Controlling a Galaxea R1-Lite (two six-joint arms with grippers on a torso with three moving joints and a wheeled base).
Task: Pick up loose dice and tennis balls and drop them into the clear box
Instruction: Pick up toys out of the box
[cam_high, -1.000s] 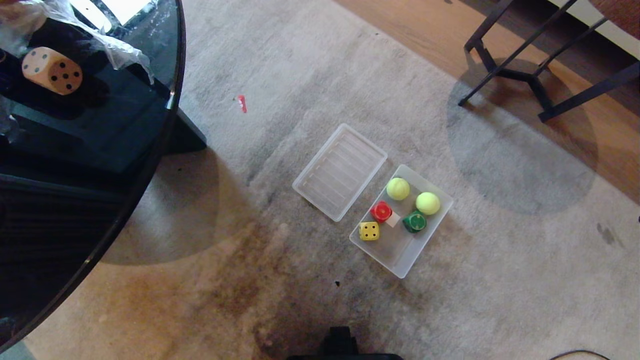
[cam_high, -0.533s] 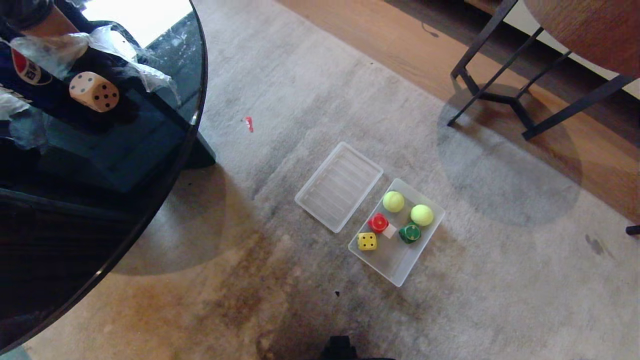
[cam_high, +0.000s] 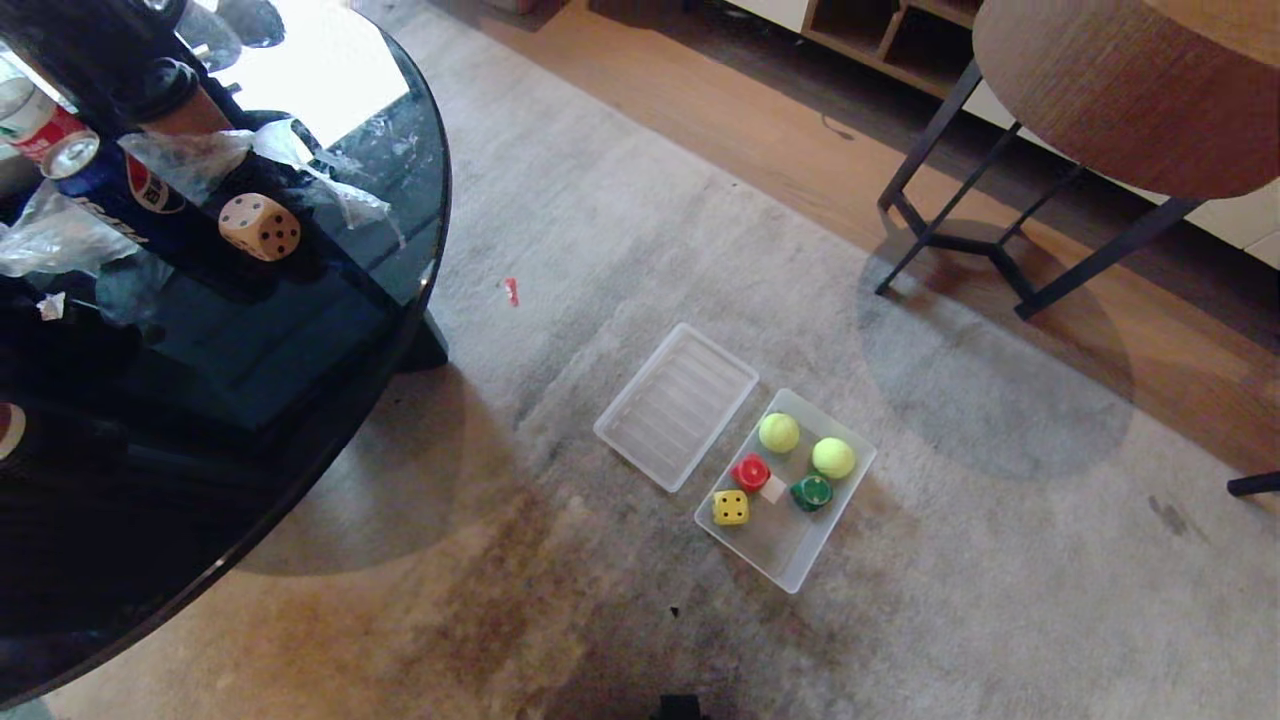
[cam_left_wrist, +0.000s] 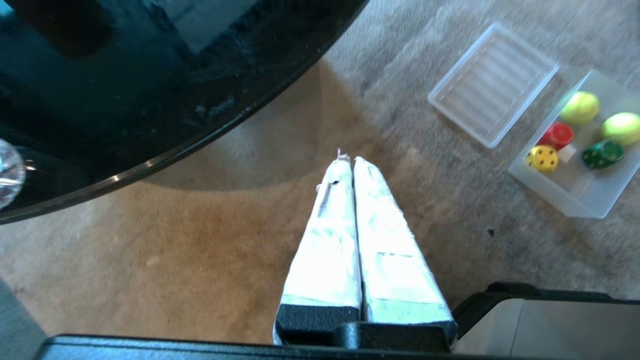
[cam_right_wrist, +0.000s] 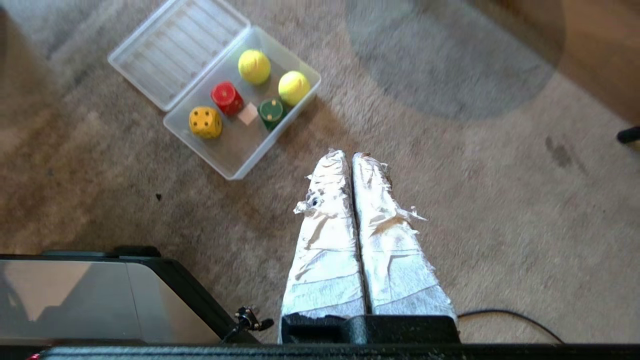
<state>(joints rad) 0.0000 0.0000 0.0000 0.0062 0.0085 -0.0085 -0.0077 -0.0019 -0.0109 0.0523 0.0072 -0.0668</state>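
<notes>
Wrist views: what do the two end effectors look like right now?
Both look alike. The left end effector has two long tapering fingers wrapped in white tape, fraying at the tips, on a black base. The right end effector matches, though its wrapping is more crinkled and torn. A thin black cable lies beside it.

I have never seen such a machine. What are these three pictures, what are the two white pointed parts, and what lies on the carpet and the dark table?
This is a wheeled robot with two arms. The wide picture comes from a camera on its head, looking down. The other two come from cameras on its wrists.

The white taped parts are its claws: the left claw and the right claw. Both are shut, hold nothing and hang over the carpet.

On the carpet stands the clear box, holding two tennis balls, a red die, a yellow die and a green die. Its ribbed lid lies beside it.

A beige die sits on the glass table, not yet collected.
</notes>
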